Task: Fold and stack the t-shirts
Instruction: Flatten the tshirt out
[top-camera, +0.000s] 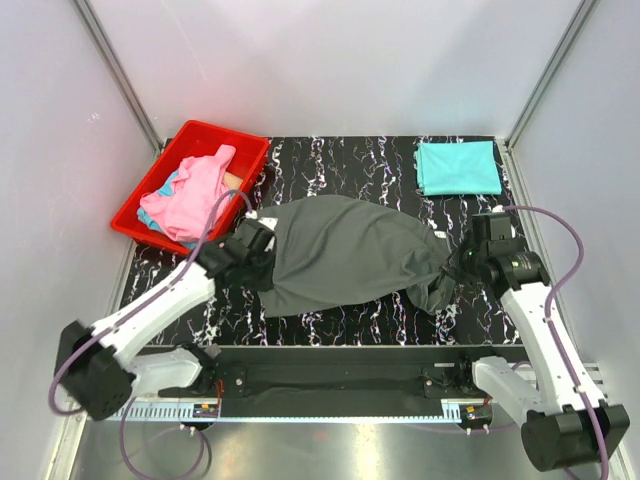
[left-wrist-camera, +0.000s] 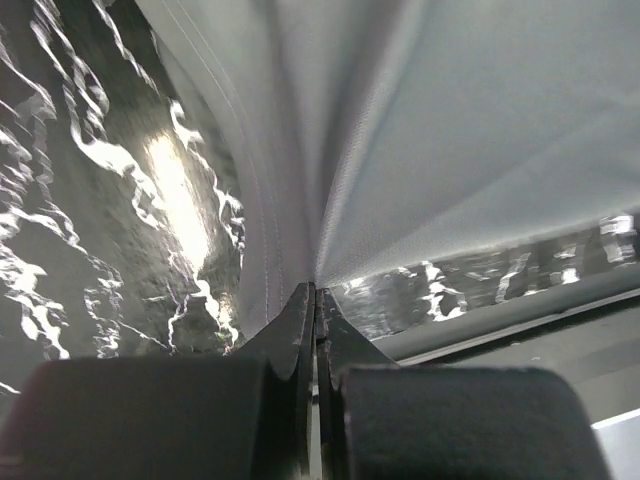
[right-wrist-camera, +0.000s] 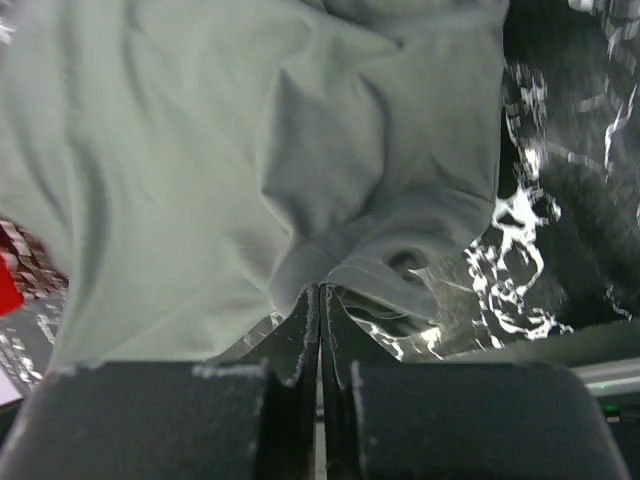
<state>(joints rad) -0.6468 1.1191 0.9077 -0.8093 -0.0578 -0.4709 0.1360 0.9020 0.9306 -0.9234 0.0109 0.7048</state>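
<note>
Charcoal t-shirt (top-camera: 345, 255) lies across the middle of the black marbled table (top-camera: 330, 165) in my overhead view, stretched between both arms. My left tool (top-camera: 262, 240) sits at its left edge and my right tool (top-camera: 455, 265) at its right end, where the cloth narrows into a crumpled bunch. A teal t-shirt (top-camera: 458, 167) lies folded flat near the far right corner of the table, well apart from the charcoal one. At the far left a red bin (top-camera: 215, 135) holds a pink t-shirt (top-camera: 200, 190) heaped over a light blue t-shirt (top-camera: 152, 214), of which I see only a little

From the left wrist, the fingers (left-wrist-camera: 285, 340) are pressed together with a hemmed edge of the grey cloth pinched at their tips, so the left tool is clamped on the charcoal t-shirt. The fabric fans out away from the tips, and the glossy table shows to its left and below its lower edge

From the right wrist, the fingers (right-wrist-camera: 295, 340) are likewise closed, nipping a gathered fold with a stitched hem, so the right tool grips the same shirt. Rumpled grey cloth fills most of this view, the table shows on the right, and a sliver of red sits at the left edge
</note>
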